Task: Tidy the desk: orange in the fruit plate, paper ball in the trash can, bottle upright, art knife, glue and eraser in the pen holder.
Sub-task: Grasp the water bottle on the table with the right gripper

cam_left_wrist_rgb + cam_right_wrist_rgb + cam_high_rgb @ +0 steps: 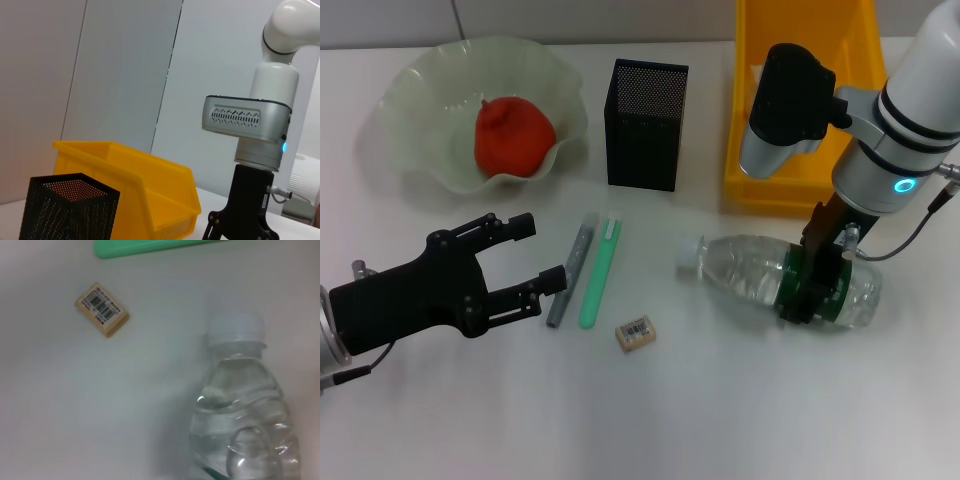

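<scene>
Right claw (817, 283) on bottle (752, 269) (lying flat).

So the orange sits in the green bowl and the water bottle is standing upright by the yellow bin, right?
Not quite. The orange does sit in the green bowl, but the water bottle lies on its side by the yellow bin, with the right end effector on it, as the head view shows.
</scene>
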Available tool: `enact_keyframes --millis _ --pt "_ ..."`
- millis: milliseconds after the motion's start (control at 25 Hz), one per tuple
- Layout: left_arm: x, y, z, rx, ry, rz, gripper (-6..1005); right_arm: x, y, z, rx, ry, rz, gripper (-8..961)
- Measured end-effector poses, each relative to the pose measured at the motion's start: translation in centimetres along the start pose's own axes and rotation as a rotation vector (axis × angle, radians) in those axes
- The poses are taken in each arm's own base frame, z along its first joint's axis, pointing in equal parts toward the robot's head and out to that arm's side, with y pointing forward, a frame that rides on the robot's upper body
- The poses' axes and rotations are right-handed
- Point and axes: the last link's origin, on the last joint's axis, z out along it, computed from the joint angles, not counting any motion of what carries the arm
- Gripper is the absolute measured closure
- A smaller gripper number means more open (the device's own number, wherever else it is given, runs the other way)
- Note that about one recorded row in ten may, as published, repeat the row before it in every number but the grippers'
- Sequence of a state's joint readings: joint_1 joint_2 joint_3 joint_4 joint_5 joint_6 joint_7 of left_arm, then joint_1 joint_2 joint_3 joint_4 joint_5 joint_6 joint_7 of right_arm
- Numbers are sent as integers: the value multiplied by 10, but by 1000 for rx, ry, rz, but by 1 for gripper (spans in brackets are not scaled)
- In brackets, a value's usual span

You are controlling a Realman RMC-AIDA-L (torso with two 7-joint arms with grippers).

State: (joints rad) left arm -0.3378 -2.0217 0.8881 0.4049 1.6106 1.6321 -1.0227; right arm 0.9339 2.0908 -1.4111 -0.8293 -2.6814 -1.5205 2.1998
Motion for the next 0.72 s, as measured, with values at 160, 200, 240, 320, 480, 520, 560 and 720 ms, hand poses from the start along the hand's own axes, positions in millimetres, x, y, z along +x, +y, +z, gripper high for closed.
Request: enact_keyframes --millis 160,200,240,320,480,520,560,720 --pt "0 0 0 0 0 -3 198 1 0 3 11 2 -5 164" --pt "-1 0 0 1 0 -3 198 1 0 3 12 4 -8 164" --pt "-1 1 0 1 0 -4 198 1 0 4 13 6 -11 164" --pt "-1 1 0 2 1 -5 198 1 0 5 14 7 -12 164" --pt "-1 1 0 3 2 -8 198 2 0 5 13 6 -10 164" --pt "-1 1 0 3 2 -8 198 2 0 5 13 6 -9 164" --pt "-2 1 0 3 2 -8 198 2 0 5 13 6 -9 164" --pt "-2 2 0 2 2 -9 198 2 0 6 13 6 -9 164"
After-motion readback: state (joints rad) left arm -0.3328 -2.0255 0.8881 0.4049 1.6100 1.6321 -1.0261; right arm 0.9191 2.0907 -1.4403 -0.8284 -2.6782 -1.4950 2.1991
